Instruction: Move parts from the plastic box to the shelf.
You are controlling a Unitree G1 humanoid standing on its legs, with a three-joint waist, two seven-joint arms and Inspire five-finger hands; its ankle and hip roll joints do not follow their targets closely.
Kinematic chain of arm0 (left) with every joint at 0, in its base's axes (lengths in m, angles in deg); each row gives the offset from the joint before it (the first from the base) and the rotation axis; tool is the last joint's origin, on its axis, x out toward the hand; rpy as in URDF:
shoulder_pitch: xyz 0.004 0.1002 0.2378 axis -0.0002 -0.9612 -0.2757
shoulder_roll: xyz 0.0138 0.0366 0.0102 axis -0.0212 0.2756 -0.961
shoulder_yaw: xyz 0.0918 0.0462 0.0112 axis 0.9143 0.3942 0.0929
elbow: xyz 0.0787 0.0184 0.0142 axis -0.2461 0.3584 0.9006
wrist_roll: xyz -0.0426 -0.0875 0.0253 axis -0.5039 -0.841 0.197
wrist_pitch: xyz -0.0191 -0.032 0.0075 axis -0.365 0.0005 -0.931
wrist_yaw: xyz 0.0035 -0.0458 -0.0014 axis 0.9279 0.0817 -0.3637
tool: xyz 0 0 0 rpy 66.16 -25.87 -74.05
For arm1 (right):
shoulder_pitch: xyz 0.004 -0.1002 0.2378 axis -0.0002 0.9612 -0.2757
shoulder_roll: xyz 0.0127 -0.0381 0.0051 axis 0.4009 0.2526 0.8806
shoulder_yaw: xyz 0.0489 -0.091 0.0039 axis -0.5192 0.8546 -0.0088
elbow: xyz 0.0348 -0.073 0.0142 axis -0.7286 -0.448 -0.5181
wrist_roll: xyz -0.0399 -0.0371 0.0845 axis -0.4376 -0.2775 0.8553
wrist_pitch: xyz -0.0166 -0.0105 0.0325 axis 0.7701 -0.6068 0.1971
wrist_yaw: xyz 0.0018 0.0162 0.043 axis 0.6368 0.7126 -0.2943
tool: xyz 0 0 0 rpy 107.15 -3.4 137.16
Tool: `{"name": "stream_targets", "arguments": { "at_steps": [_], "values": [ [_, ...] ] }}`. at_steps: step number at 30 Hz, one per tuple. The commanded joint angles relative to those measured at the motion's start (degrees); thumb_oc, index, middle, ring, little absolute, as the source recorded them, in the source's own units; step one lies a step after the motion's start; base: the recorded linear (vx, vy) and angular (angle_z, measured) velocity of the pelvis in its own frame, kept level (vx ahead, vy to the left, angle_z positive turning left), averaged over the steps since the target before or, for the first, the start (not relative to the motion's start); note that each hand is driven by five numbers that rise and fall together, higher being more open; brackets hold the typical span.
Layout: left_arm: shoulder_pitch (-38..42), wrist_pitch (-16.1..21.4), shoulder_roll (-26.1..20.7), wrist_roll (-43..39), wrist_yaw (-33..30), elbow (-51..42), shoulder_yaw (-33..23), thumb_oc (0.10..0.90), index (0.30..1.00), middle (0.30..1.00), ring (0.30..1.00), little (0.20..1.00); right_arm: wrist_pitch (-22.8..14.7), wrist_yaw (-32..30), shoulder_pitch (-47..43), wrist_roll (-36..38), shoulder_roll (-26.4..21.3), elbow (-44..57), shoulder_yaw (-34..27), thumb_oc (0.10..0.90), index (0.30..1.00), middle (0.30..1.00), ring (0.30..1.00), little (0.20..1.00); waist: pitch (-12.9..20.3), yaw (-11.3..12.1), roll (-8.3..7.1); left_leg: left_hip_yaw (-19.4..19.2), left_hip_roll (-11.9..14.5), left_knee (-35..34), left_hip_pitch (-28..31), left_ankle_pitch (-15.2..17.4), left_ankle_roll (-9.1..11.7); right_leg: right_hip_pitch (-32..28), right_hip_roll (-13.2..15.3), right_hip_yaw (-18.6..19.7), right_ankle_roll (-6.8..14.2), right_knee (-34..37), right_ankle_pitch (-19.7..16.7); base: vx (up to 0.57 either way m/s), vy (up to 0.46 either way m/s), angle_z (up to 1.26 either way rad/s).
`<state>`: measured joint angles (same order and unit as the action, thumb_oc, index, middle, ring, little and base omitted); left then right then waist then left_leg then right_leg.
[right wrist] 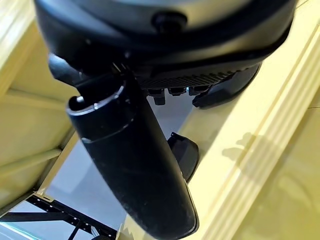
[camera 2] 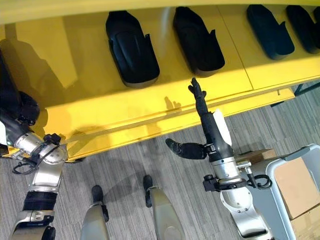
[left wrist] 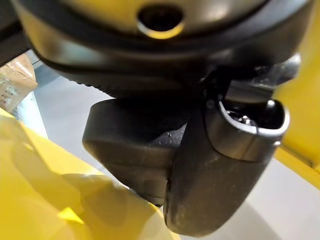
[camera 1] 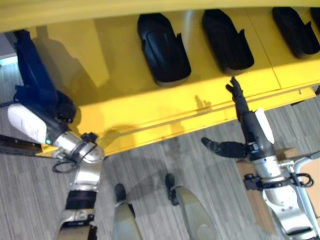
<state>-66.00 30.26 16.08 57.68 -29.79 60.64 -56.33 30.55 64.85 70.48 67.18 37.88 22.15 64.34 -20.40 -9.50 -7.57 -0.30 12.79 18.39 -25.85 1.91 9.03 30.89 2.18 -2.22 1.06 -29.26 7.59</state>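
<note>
Several black moulded parts lie in a row on the yellow shelf point(camera 1: 150, 110), among them one point(camera 1: 162, 50) in the middle and another point(camera 1: 227, 42) to its right. My right hand point(camera 1: 247, 120) is open; its straight fingers point at the shelf's front edge just below that second part, the thumb point(right wrist: 135, 170) stands out sideways, and it holds nothing. My left hand point(camera 1: 50, 107) is at the shelf's left end, shut on a long dark part point(camera 1: 32, 70) that stands up over the shelf. Its thumb point(left wrist: 220, 175) lies against the part point(left wrist: 130, 150).
More black parts point(camera 2: 270, 32) lie further right on the shelf. A pale plastic box point(camera 2: 280, 172) holding cardboard-coloured pieces point(camera 2: 297, 187) stands on the floor at the lower right. Grey striped carpet runs along the front of the shelf.
</note>
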Motion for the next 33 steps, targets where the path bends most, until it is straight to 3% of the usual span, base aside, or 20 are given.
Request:
{"name": "stream_targets", "arguments": {
  "at_steps": [1,33],
  "values": [
    [5.2,2.9,-5.0,5.3,2.4,-1.8,4.0,0.4,0.3,0.3,0.3,0.3,-5.7,-2.6,-3.0,0.9,-1.6,9.2,-2.9,0.9,1.0,1.0,1.0,1.0,3.5,-1.5,0.52,-1.5,2.0,2.4,2.3,1.3,-0.4,-3.4,2.8,-0.1,3.7,2.2,0.4,0.0,0.0,0.0],
    [1.4,0.7,-4.3,9.6,12.6,5.4,7.2,0.4,0.3,0.3,0.3,0.3,-4.0,0.5,-2.8,0.9,-1.4,8.7,-3.5,0.9,1.0,1.0,1.0,1.0,4.3,-1.8,1.95,-2.7,2.4,1.8,3.2,1.2,-0.2,-3.7,2.3,1.6,3.9,3.3,-0.4,0.0,0.003,-0.02]
  ]
}}
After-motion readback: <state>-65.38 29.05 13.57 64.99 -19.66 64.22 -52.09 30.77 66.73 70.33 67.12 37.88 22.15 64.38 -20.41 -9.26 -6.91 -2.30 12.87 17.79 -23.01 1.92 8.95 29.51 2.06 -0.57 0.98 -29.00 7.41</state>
